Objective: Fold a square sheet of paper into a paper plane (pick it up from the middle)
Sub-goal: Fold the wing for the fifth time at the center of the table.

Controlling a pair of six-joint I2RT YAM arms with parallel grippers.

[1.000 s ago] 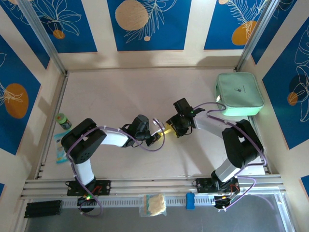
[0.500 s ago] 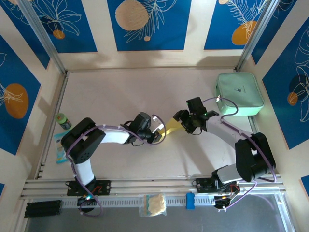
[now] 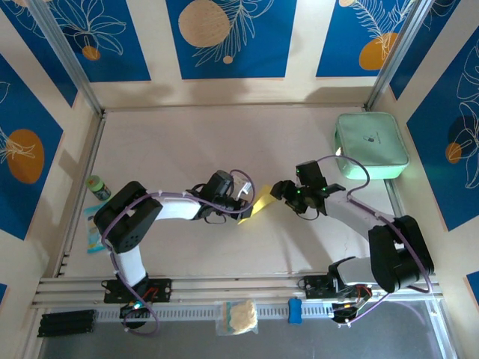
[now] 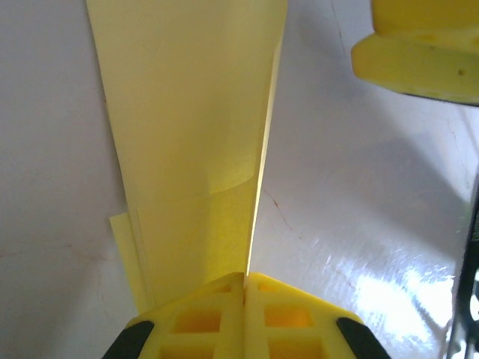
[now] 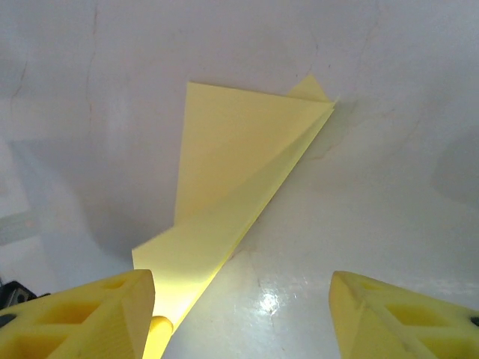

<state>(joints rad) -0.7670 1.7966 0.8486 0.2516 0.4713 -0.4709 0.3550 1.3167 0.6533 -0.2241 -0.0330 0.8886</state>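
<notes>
Right hand (image 3: 278,188) withdrawn from paper plane (image 3: 261,203), jaws wide; left hand (image 4: 245,288) clamps its end. Press crease ahead of left hand.

Far half of the table (image 3: 187,138) lies open
We find mid-table crowded: left gripper (image 3: 243,212), plane (image 3: 261,203) and right gripper (image 3: 279,188) in a row; the case (image 3: 370,144) blocks the far right corner, a bottle (image 3: 96,187) the left edge.

Robot lab cell: aluminium-framed table (image 3: 187,149)
</notes>
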